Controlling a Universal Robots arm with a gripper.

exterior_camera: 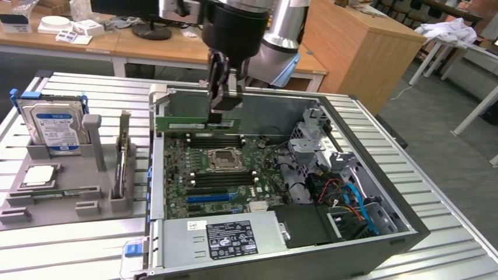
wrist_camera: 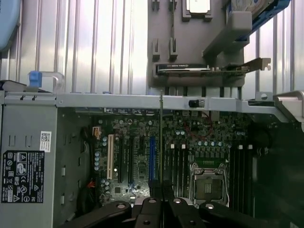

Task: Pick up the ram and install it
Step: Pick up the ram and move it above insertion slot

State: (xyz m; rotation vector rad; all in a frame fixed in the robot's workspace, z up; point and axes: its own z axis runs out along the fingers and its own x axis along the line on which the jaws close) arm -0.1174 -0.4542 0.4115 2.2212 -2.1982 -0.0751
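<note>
The ram (exterior_camera: 183, 123) is a long green stick held level and on edge above the far end of the motherboard (exterior_camera: 221, 175) in the open computer case. My gripper (exterior_camera: 224, 112) is shut on the stick's end towards the exterior view's right, coming down from above. In the wrist view the ram (wrist_camera: 161, 137) shows edge-on as a thin line running out from between my dark fingers (wrist_camera: 151, 205), over the black memory slots (wrist_camera: 176, 164) beside the CPU socket (wrist_camera: 208, 183). The stick hangs above the board, not seated in a slot.
The case's metal walls (exterior_camera: 160, 175) ring the board, with a power supply (exterior_camera: 225, 239) at the near end and cables and a drive cage (exterior_camera: 350, 198) on the exterior view's right. A grey fixture (exterior_camera: 66, 192) beside the case holds a hard drive (exterior_camera: 53, 125), an expansion card (exterior_camera: 123, 154) and a CPU (exterior_camera: 39, 175).
</note>
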